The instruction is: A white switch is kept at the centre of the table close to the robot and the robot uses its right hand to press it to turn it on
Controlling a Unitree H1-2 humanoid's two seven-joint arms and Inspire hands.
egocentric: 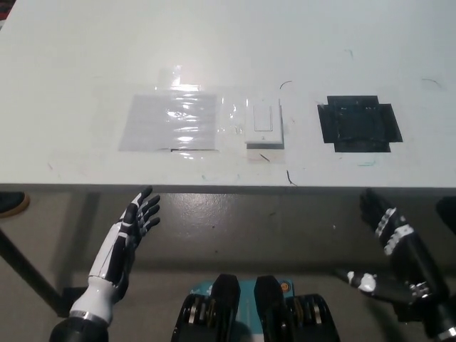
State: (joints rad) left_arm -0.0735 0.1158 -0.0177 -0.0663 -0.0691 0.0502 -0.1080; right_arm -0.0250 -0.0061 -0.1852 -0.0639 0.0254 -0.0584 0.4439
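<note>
Right now I have the white switch (pixel 263 123) sitting on the white table (pixel 85 64), near the table's front edge and roughly at the middle of its width. Its rocker stands upright in the plate, and I cannot tell from here which way it is set. Just to the left of the switch lies a sheet of clear plastic film (pixel 171 121), taped flat, with glare on it; its right edge nearly meets the switch plate. To the right of the switch, well apart from it, is a black tape patch (pixel 358 123) stuck to the tabletop. A few small pen marks show on the surface around the switch.

My right hand (pixel 381 217) is below the table's front edge, down and to the right of the switch, off the table and touching nothing. Its fingers are loosely spread and it grasps nothing. The black forearm runs away toward the lower right corner.

My left hand (pixel 135 221) rests below the front edge too, down and to the left of the switch, fingers released and fanned apart, holding nothing.
</note>
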